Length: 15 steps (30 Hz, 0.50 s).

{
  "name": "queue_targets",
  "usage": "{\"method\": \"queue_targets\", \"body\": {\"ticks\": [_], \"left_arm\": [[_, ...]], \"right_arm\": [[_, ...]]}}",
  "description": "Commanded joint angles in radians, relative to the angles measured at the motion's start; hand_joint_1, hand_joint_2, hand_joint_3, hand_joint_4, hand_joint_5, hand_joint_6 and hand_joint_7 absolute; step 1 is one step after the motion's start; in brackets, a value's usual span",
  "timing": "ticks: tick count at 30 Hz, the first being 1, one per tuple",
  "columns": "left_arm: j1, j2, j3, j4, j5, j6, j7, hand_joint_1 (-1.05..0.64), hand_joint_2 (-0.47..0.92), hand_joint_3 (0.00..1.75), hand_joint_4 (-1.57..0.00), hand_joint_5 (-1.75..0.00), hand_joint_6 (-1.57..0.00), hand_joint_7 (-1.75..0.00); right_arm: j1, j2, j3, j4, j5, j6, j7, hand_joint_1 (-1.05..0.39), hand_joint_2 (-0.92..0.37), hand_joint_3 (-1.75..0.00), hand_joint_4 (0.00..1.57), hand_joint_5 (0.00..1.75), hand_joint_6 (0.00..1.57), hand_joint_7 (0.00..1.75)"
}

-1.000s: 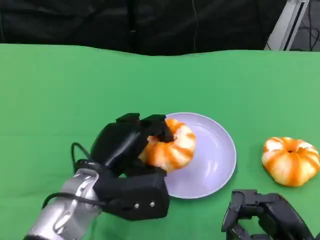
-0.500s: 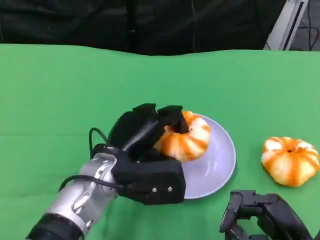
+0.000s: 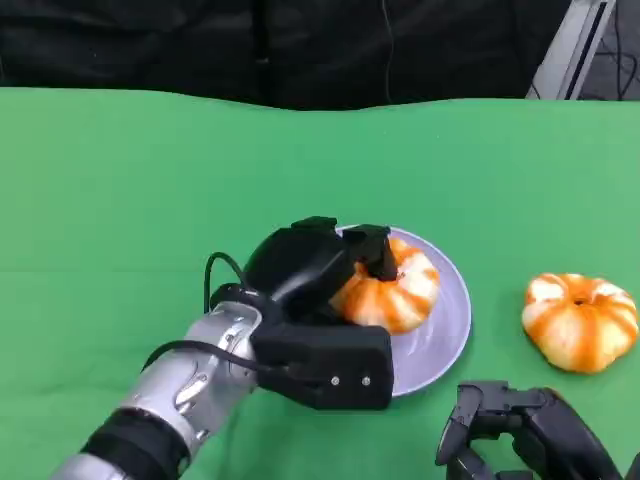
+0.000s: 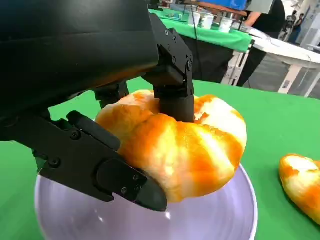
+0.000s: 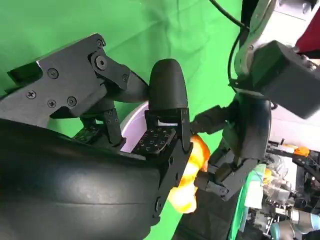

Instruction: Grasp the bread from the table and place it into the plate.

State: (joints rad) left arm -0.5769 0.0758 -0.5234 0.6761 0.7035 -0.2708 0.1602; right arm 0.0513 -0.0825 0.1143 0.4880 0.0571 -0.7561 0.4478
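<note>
An orange-and-white ring-shaped bread [image 3: 398, 291] is gripped by my left hand [image 3: 315, 275] just over the lilac plate [image 3: 448, 322]. The left wrist view has the bread [image 4: 190, 145] pinched between black fingers [image 4: 170, 75], with the plate's [image 4: 210, 222] bowl right beneath it; whether it touches the plate I cannot tell. My right hand [image 3: 520, 440] sits low at the near right edge, holding nothing, fingers apart. Its wrist view looks past its own fingers [image 5: 167, 95] to the left hand [image 5: 247, 140] and the bread [image 5: 192, 175].
A second orange-and-white bread [image 3: 581, 321] lies on the green cloth right of the plate, also seen as a bread [image 4: 302, 182] beside the plate's rim. Dark drapes and a metal stand [image 3: 580, 45] line the table's far edge.
My left hand has carried the bread to the right, from the plate's left rim to over its middle. The right hand has barely shifted.
</note>
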Motion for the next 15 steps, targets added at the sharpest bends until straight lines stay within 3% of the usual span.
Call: {"method": "queue_targets", "body": {"ticks": [1,6,9,12,14,15], "left_arm": [[-0.028,0.001,-0.011,0.039,-0.003,0.007,-0.028,-0.13,0.79,0.00,-0.49,-1.61,-0.58,-1.35],[-0.043,-0.011,-0.005,0.085,-0.022,-0.011,-0.034,-0.11,0.80,0.00,-0.47,-1.62,-0.56,-1.39],[-0.048,-0.013,-0.004,0.101,-0.030,-0.023,-0.032,-0.13,0.81,0.00,-0.47,-1.58,-0.58,-1.32],[-0.051,-0.006,-0.011,0.097,-0.026,-0.019,-0.042,-0.28,0.82,0.00,-0.63,-1.00,-0.91,-0.35],[-0.054,-0.002,-0.015,0.094,-0.022,-0.013,-0.055,-0.36,0.85,0.00,-0.74,-0.60,-0.93,-0.08],[-0.054,-0.002,-0.014,0.095,-0.025,-0.014,-0.061,-0.38,0.86,0.00,-0.78,-0.45,-0.90,-0.04]], "right_arm": [[0.001,-0.005,0.000,0.005,0.004,-0.008,-0.006,-0.11,-0.56,-1.05,0.86,1.40,0.87,1.17],[0.004,-0.006,0.003,0.000,0.001,-0.002,-0.011,-0.11,-0.57,-1.05,0.86,1.40,0.87,1.17],[0.000,-0.008,0.004,0.008,0.002,-0.014,-0.011,-0.11,-0.57,-1.04,0.86,1.40,0.87,1.17],[-0.002,-0.007,0.005,0.012,0.008,-0.014,-0.007,-0.11,-0.56,-1.05,0.86,1.40,0.87,1.18],[-0.003,-0.007,0.006,0.012,0.014,-0.012,-0.002,-0.11,-0.56,-1.05,0.86,1.41,0.86,1.18],[-0.003,-0.008,0.005,0.014,0.010,-0.015,-0.005,-0.11,-0.56,-1.05,0.86,1.41,0.86,1.18]]}}
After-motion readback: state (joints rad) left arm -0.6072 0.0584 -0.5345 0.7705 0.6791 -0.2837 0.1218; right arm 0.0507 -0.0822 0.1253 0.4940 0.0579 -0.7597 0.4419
